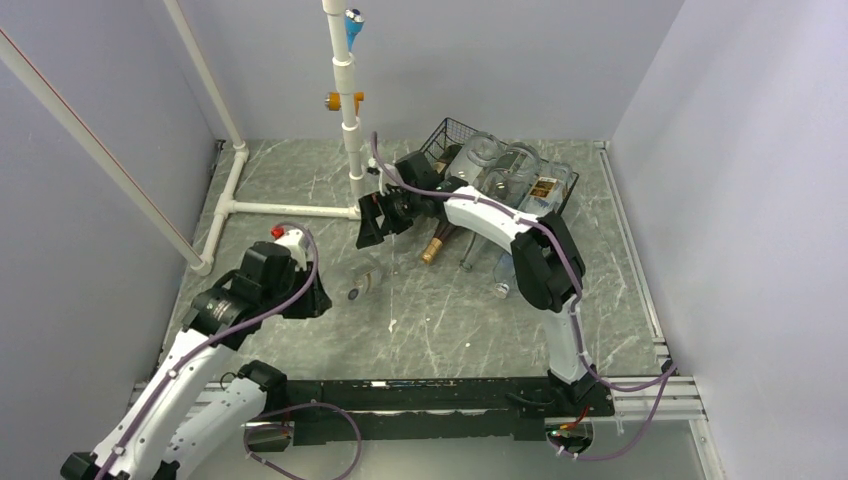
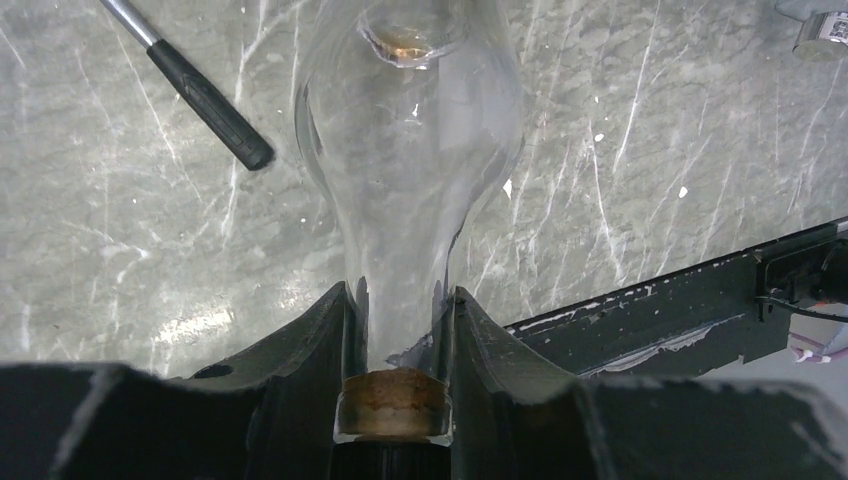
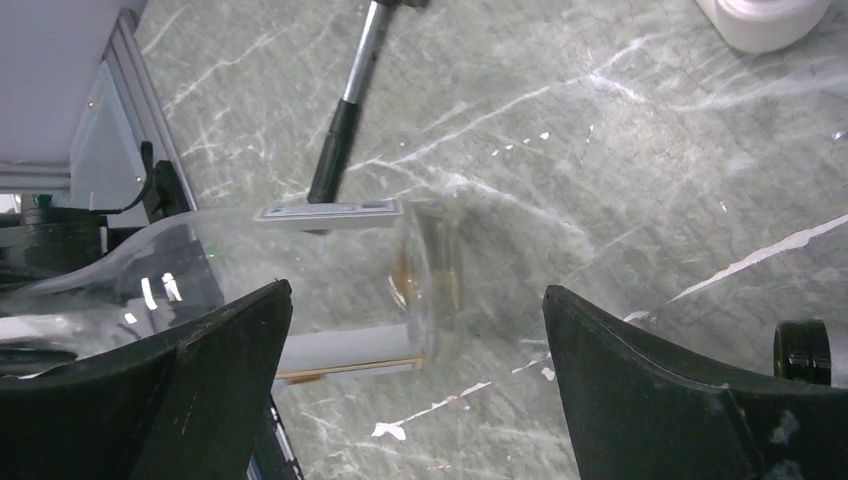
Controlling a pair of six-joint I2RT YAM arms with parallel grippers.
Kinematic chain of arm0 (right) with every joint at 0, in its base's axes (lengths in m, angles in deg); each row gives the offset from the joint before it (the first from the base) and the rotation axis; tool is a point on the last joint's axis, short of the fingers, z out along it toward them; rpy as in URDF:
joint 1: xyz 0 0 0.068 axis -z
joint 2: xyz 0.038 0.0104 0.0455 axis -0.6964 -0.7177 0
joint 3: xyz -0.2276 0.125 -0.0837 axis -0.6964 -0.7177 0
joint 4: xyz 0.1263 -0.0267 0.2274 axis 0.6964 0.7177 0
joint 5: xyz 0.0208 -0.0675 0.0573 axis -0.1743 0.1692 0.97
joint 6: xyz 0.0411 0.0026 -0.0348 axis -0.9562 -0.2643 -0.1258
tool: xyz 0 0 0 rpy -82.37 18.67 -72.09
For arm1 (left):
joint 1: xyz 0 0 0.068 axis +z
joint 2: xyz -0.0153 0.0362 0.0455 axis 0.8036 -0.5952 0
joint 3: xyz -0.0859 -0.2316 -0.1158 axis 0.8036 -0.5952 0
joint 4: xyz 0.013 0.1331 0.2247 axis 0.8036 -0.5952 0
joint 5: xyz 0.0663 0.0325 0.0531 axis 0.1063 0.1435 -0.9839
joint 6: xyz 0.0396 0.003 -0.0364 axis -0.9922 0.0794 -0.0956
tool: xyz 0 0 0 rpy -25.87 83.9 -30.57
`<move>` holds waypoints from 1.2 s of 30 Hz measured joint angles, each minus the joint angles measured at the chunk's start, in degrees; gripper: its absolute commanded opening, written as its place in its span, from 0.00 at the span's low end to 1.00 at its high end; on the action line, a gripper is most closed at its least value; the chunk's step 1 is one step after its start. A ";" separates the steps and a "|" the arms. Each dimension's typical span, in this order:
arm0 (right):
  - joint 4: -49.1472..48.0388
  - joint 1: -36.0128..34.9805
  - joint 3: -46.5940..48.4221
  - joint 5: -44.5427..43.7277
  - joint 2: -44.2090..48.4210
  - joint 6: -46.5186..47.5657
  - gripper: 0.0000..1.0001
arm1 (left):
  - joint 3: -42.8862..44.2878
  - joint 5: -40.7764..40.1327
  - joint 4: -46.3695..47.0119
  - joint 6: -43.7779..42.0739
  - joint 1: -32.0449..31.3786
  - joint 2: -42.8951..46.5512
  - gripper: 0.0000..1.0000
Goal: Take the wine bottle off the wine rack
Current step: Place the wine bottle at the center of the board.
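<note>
Wine rack sits back right on the surface. Other bottles lie in it, necks sticking out toward front-left. Pipe frame stands back left, just left of the rack. Wine bottle is off the rack, centre-left of the surface, neck in the left pincer, base pointing right. Right pincer hangs over that bottle, between it and the rack. Handled tool lies on the surface just beside the bottle.

Probably a robotics lab test cell, plain walls, marble-look table, white pipe frame
</note>
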 measured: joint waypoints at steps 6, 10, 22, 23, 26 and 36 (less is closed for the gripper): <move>0.57 0.00 0.00 0.11 4.55 1.97 1.00 | 4.66 0.04 -0.17 -2.73 0.00 -6.08 0.00; 0.66 0.00 0.00 0.11 6.88 2.99 1.00 | 7.13 0.15 -0.20 -4.35 0.04 -9.31 0.00; 2.43 0.83 0.00 -0.02 9.20 5.51 1.00 | 17.49 0.76 -3.23 -10.64 0.09 -21.11 0.00; 2.60 0.96 -0.02 -0.04 9.38 5.62 1.00 | 18.49 0.81 -3.65 -11.23 0.11 -22.16 0.00; 2.60 1.29 -0.09 -0.07 10.05 5.99 1.00 | 20.83 1.03 -4.55 -12.48 0.11 -24.74 0.00; 2.80 2.05 -0.31 0.13 11.72 6.95 1.00 | 27.15 1.79 -5.84 -15.50 0.11 -31.54 0.08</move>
